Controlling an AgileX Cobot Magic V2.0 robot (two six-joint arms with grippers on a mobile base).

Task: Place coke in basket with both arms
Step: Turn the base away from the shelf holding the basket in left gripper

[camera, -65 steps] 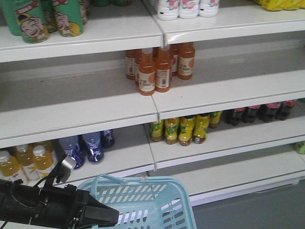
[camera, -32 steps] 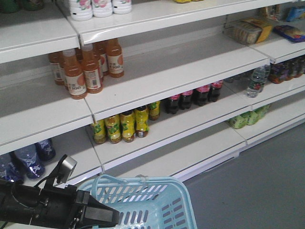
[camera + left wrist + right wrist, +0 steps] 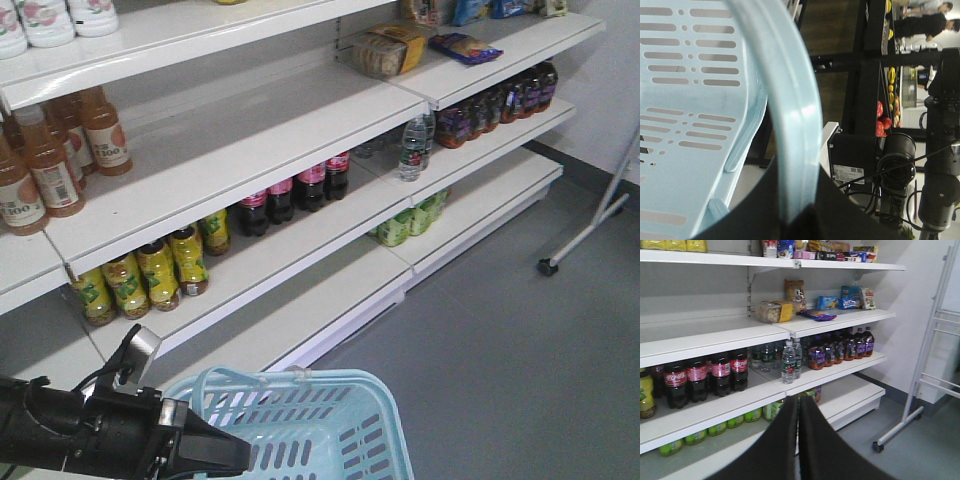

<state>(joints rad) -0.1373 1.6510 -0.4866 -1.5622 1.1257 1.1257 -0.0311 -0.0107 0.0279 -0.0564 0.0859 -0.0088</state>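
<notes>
Shelving has slid left across the front view since 1.0 s ago: the orange bottles that sat mid-frame are now at the left edge, and the cola bottles have come from the far right to the centre. A white rack leg on a caster has entered at right, standing on grey floor. The basket and left gripper hold the same place in frame, bottom left.

Left gripper: clamped on the basket. The left wrist view shows the pale blue handle running down into the black fingers, with the slotted basket wall just beside it. A silver knob stands up from the arm behind the gripper.

Right gripper: the 2 fingers are pressed together with nothing between them. It points at the shelving, level with a lower shelf.

Basket: upright, hanging in front of the lowest shelf, its open top toward the camera.

Shelf stock noted: 4 cola bottles with red labels, water bottles to their right, yellow-green bottles to their left.
</notes>
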